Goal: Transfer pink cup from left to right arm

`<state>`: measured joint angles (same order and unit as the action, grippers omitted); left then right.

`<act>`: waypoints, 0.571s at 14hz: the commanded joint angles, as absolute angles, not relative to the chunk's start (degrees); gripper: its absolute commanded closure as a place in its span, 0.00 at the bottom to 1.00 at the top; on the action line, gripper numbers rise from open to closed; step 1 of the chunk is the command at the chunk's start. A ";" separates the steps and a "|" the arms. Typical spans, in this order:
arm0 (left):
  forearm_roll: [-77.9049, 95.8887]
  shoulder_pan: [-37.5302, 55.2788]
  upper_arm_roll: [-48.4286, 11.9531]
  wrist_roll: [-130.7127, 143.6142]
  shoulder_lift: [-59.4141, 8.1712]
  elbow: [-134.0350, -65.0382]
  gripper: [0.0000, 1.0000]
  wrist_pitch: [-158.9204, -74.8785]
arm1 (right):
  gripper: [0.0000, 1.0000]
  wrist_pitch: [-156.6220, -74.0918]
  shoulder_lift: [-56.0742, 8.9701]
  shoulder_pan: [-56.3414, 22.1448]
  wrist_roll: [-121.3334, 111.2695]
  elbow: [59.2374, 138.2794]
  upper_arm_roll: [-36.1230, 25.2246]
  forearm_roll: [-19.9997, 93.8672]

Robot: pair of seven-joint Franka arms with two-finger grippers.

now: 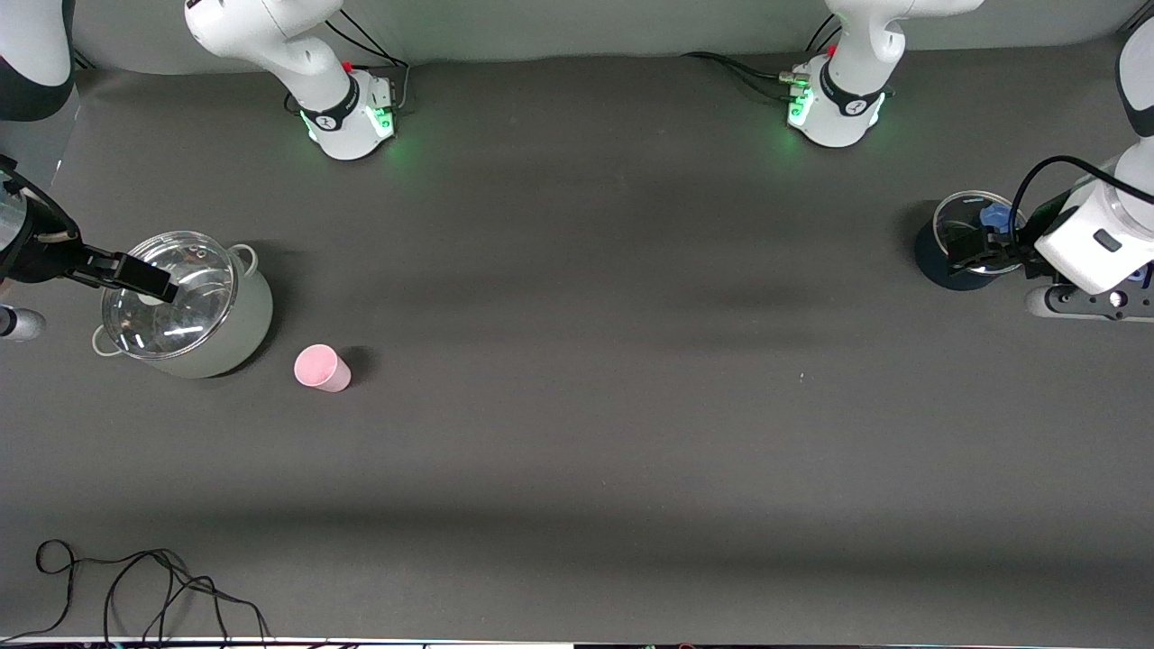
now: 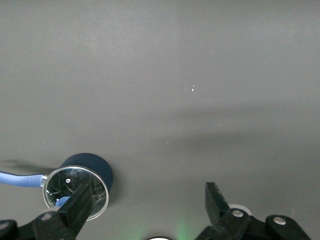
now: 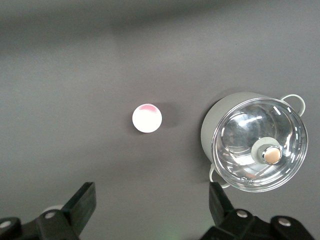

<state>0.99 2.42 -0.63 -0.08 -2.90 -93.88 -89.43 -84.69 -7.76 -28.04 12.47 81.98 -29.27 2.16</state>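
Pink cup stands upright on counter, just beside grey pot, nearer front cam. Right tool over pot lid, fingers spread. Left tool over blue pan, fingers spread.

This looks like a robotics lab rather than a home kitchen. Two white arm bases with green status lights are bolted along one edge of a table covered in plain dark grey cloth, with cables running to them. A loose black cable trails along the near edge (untidy, as test benches are). A plain pale backdrop closes off the scene.
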 commanded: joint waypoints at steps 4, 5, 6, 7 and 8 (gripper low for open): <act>-0.17 2.20 -0.97 -0.44 -2.64 -93.69 0.00 -89.74 | 0.00 -83.58 -8.26 -26.37 12.48 80.51 -29.36 3.34; -0.96 2.28 -1.05 -0.44 -2.64 -93.78 0.00 -89.65 | 0.00 -83.58 -8.17 -26.02 12.48 80.59 -29.01 3.34; -1.66 2.46 -1.05 -0.35 -2.64 -93.87 0.00 -89.65 | 0.00 -83.58 -8.00 -24.36 12.48 80.60 -28.13 3.34; -1.76 2.81 -1.05 -0.35 -2.64 -93.95 0.00 -89.91 | 0.00 -83.50 -7.74 -21.47 12.48 80.60 -24.99 3.43; -1.76 2.81 -1.05 -0.35 -2.64 -93.87 0.00 -90.00 | 0.00 -83.32 -7.39 -16.83 12.39 80.68 -20.35 3.34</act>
<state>-0.43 2.45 -0.84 -0.17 -2.92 -93.89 -89.63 -84.44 -7.70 -23.29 12.46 81.70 -26.51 2.32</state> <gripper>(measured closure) 0.000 0.000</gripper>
